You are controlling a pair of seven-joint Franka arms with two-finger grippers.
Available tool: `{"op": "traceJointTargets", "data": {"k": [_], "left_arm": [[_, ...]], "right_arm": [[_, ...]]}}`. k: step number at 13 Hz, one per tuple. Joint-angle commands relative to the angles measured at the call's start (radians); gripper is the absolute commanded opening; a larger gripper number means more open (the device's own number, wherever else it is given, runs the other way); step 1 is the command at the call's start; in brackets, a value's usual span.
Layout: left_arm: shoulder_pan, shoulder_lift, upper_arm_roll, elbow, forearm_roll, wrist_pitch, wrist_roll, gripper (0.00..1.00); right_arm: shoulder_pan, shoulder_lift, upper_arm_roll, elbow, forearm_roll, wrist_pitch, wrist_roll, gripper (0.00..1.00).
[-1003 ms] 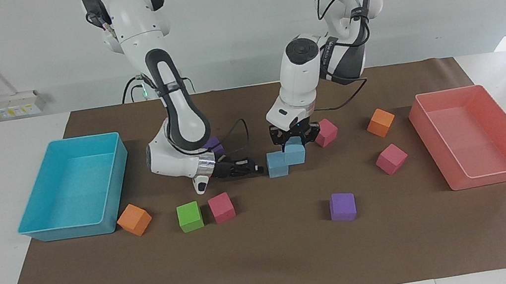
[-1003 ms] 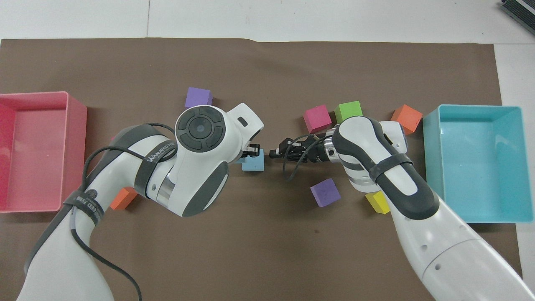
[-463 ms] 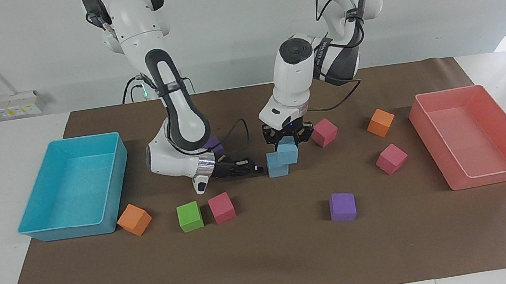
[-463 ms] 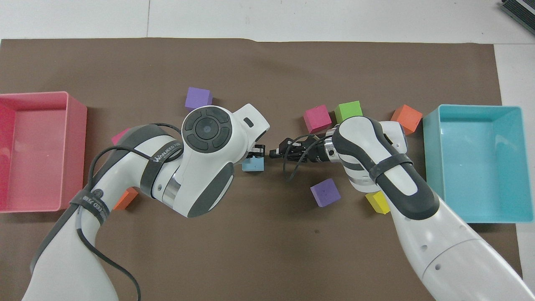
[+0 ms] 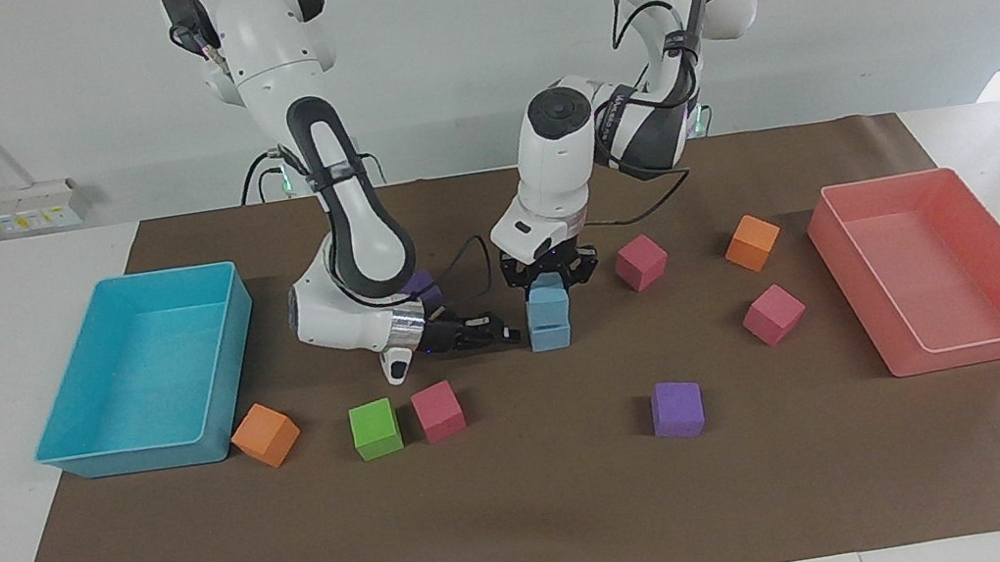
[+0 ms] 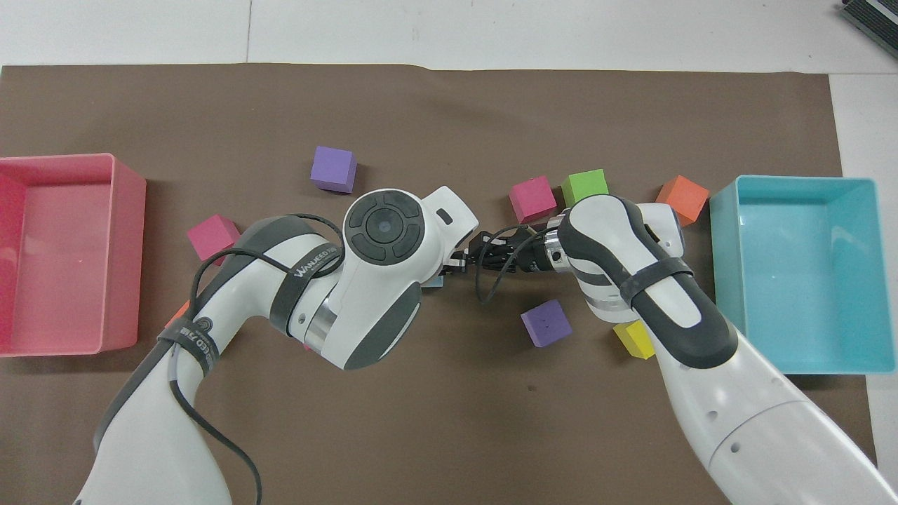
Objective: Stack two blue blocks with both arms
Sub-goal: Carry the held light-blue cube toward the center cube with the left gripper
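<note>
My left gripper (image 5: 550,283) is shut on one blue block (image 5: 549,297) and holds it directly over the other blue block (image 5: 550,331), which sits on the brown mat mid-table. The two blocks line up, touching or nearly touching. My right gripper (image 5: 507,329) lies low and level beside the lower block, on the side toward the right arm's end, its tip at or close to the block's side. In the overhead view the left wrist covers the blocks except for a sliver (image 6: 436,282). The right gripper (image 6: 477,254) shows there.
A turquoise tray (image 5: 89,451) is at the right arm's end and a salmon tray (image 5: 986,347) at the left arm's end. Orange (image 5: 265,435), green (image 5: 375,428), pink (image 5: 437,411), purple (image 5: 677,409), pink (image 5: 773,315) and yellow (image 6: 633,340) cubes lie around.
My left gripper has carried its blue block toward the right arm's end, from beside the lower block to directly over it. The right arm has not moved.
</note>
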Motion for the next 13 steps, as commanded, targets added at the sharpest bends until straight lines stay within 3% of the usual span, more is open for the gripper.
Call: {"op": "traceJointTargets", "data": {"k": [1, 13], "left_arm": [[-0.019, 0.015, 0.015, 0.015, -0.01, -0.017, -0.014, 0.18], [-0.005, 0.009, 0.015, -0.011, -0.019, 0.007, -0.023, 0.23]], "right_arm": [[-0.01, -0.001, 0.01, -0.007, 0.034, 0.015, -0.04, 0.0], [-0.009, -0.001, 0.008, -0.007, 0.034, 0.017, -0.04, 0.0]]}}
